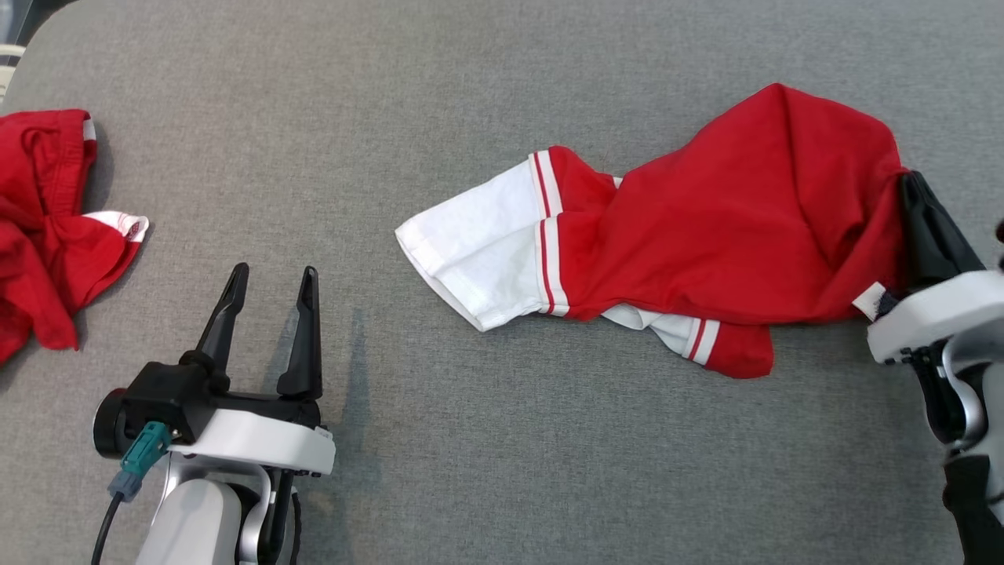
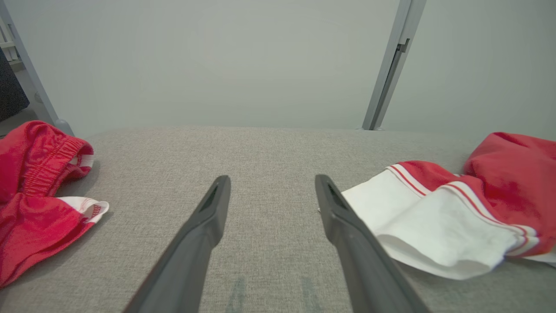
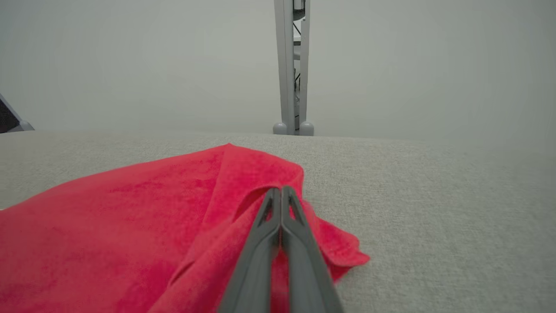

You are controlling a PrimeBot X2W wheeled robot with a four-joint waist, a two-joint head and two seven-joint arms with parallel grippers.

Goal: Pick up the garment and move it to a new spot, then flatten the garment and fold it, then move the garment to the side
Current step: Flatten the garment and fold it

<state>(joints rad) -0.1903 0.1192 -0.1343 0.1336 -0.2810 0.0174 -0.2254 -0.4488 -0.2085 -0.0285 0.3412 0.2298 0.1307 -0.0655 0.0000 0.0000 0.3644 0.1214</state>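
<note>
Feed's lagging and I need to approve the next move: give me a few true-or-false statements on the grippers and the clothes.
1. The right gripper is shut on the red shirt. True.
2. The left gripper holds the white sleeve. False: it is open over bare table, apart from the sleeve.
3. The red shirt lies flat and folded. False: it is bunched and twisted.
4. Another red garment lies crumpled at the robot's far left. True.
</note>
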